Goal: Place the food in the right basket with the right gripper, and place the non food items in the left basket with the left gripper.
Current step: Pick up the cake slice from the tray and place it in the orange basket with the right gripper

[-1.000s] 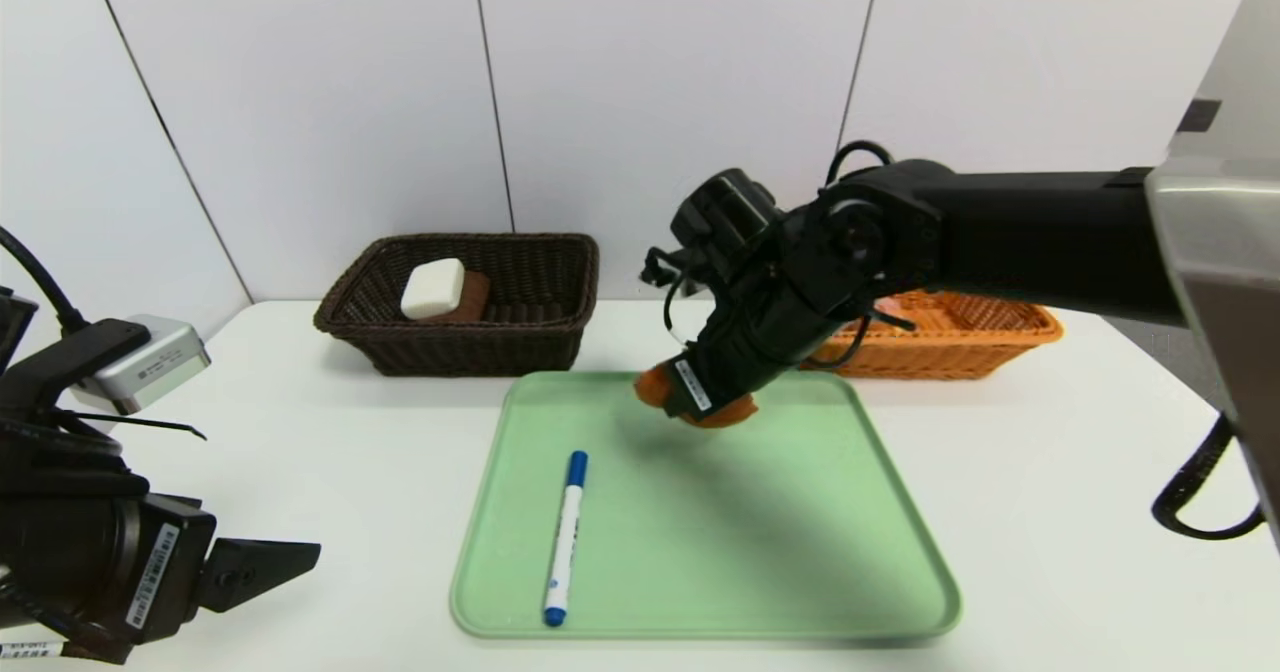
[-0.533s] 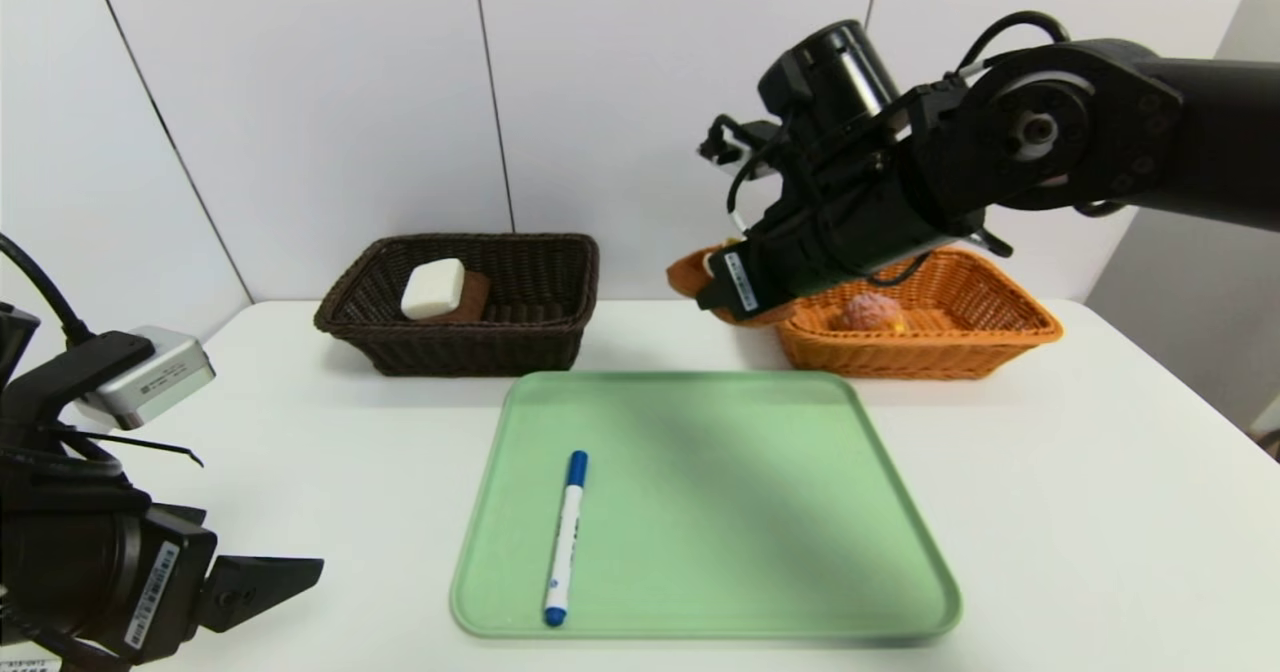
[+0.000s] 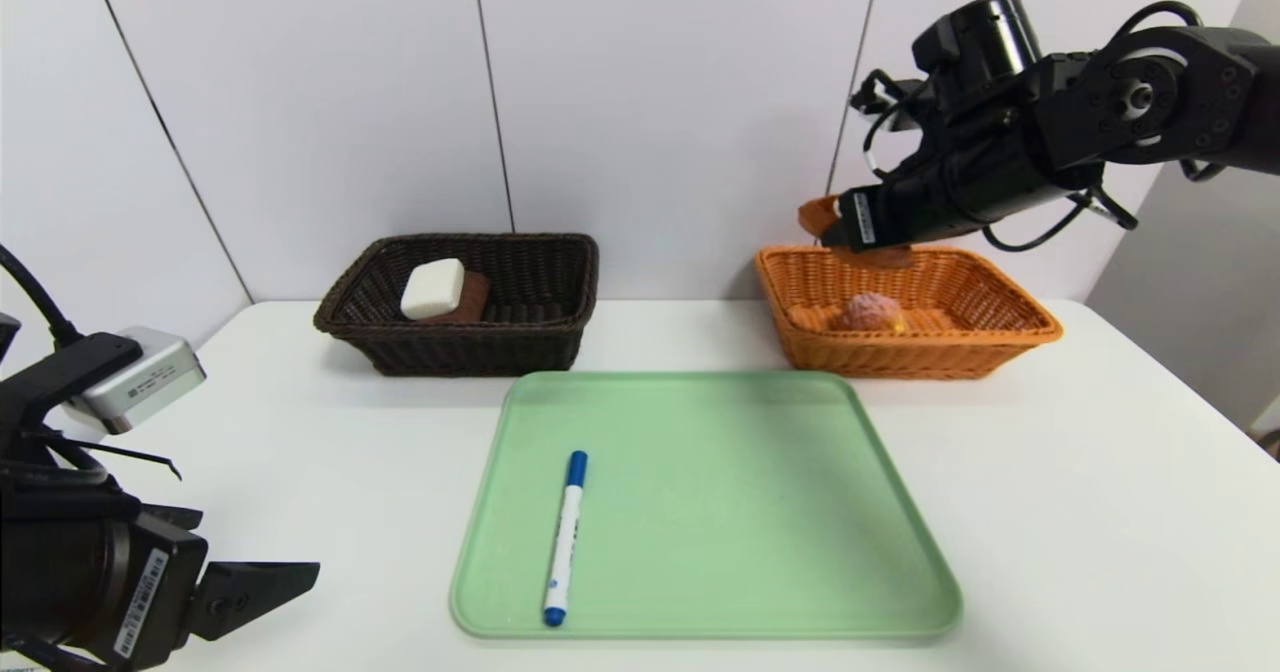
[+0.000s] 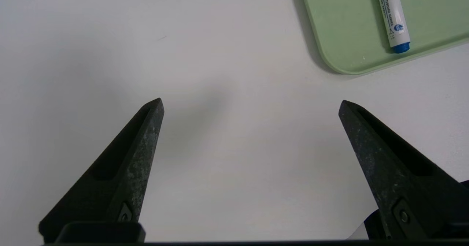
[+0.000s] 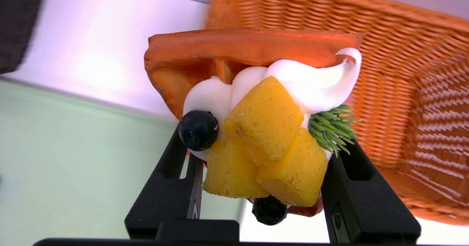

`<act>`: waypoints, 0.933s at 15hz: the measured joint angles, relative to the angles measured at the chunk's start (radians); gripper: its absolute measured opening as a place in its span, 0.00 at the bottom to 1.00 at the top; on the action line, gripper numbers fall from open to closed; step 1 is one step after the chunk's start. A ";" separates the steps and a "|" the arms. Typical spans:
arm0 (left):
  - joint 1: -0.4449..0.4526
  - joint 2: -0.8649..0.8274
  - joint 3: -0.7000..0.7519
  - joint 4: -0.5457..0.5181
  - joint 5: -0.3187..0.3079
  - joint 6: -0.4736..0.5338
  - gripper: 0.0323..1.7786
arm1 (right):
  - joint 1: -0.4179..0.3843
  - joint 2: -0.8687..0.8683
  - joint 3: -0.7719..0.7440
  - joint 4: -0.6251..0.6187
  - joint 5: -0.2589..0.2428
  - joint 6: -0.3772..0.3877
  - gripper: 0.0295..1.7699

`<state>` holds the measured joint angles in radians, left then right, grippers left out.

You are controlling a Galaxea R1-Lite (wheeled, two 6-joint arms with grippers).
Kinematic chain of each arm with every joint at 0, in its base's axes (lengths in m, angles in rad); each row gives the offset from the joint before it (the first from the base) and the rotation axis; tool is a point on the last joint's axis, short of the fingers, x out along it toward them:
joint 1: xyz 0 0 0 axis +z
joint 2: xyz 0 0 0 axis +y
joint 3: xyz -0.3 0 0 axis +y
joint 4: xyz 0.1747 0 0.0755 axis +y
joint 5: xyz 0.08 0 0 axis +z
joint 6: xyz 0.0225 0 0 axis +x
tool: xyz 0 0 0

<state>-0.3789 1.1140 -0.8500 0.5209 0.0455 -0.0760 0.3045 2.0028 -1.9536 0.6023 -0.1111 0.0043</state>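
Tart (image 5: 256, 129) was what your right gripper (image 3: 835, 224) held, its 2 black fingers (image 5: 172, 187) clamped on either side of the orange shell, with yellow fruit cubes, dark berries and white cream facing the wrist camera. You had it raised above the far left corner of the orange basket (image 3: 1000, 337), not yet inside. In that basket lay 1 pinkish bun (image 3: 868, 310), apparently beside something small and yellow, though the head view was too coarse to tell what.

Your left gripper (image 4: 251, 105) hung parked low over the bare white table (image 3: 1050, 512) at the near left, jaws spread wide and holding nothing.

On the green tray (image 3: 720, 512) between you and the baskets lay 1 marker (image 3: 565, 537), white with a blue cap, close to the tray's left edge. The dark basket (image 3: 380, 337) stood at the back left, holding a white bar (image 3: 434, 288) that rested on a brown towel (image 3: 472, 297).
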 joint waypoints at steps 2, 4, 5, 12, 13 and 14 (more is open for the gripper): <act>0.000 -0.005 0.008 0.001 0.000 -0.001 0.95 | -0.066 0.003 0.000 0.019 0.000 0.002 0.48; -0.005 -0.011 0.016 0.001 0.000 -0.003 0.95 | -0.117 0.011 0.001 0.070 0.001 0.030 0.48; -0.008 -0.015 0.022 0.000 0.000 -0.003 0.95 | -0.135 0.018 0.001 0.074 0.001 0.036 0.48; -0.014 -0.038 0.031 0.001 0.000 -0.008 0.95 | -0.239 0.099 0.001 0.033 0.011 0.089 0.48; -0.014 -0.039 0.030 0.001 0.000 -0.008 0.95 | -0.248 0.113 0.001 0.027 0.012 0.093 0.48; -0.015 -0.040 0.029 0.001 0.000 -0.008 0.95 | -0.256 0.127 0.001 0.021 0.013 0.099 0.48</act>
<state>-0.3940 1.0743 -0.8206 0.5219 0.0455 -0.0836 0.0481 2.1296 -1.9528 0.6234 -0.0985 0.1030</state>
